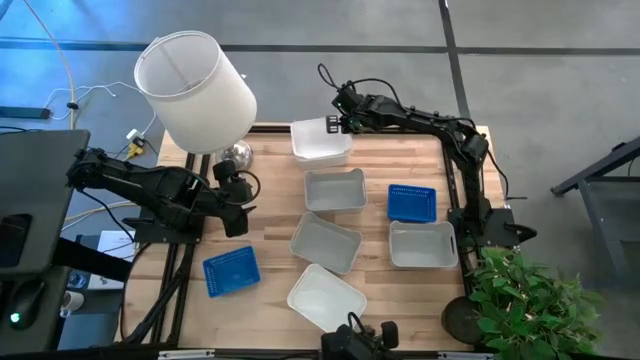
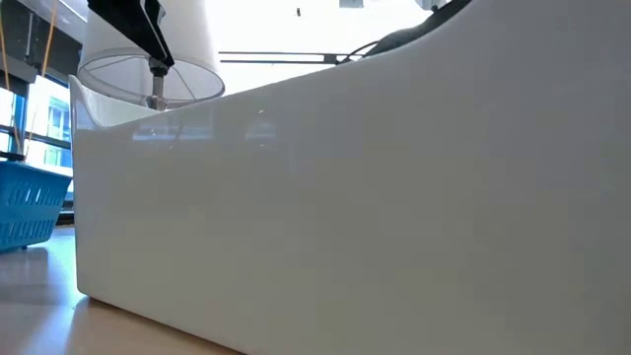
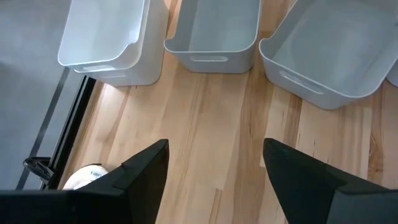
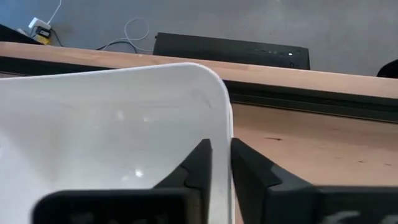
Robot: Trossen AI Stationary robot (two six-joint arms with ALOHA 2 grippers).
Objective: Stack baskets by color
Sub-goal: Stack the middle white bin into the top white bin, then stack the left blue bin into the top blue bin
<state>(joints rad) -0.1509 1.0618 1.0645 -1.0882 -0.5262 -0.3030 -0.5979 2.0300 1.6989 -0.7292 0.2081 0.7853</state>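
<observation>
Two white baskets sit nested (image 1: 320, 142) at the table's far edge, the upper one (image 3: 102, 31) lying slightly askew in the lower one (image 3: 137, 68). My right gripper (image 1: 333, 123) is at the upper basket's far right corner, shut on its wall. Two grey baskets and one more white one (image 1: 335, 189) (image 1: 325, 243) (image 1: 325, 297) lie in a column down the middle and another (image 1: 423, 244) grey one at the right. One blue basket (image 1: 411, 203) rests at the right, another (image 1: 231, 270) at the near left. My left gripper (image 1: 238, 222) hangs open over bare wood at the left. My right gripper has the upper white basket's wall near its rounded corner (image 4: 227, 121) between its two fingers (image 4: 199, 165), one inside the basket and one outside. The fingers slant down from the far right side. The basket rests in the white basket below it.
A large white lampshade (image 1: 195, 90) on a metal foot stands at the far left, close to the nested baskets. In the low view the nearest white basket's wall (image 2: 345, 217) fills most of the picture. A potted plant (image 1: 525, 300) stands at the near right corner. Bare wood lies before my left gripper (image 3: 214, 155).
</observation>
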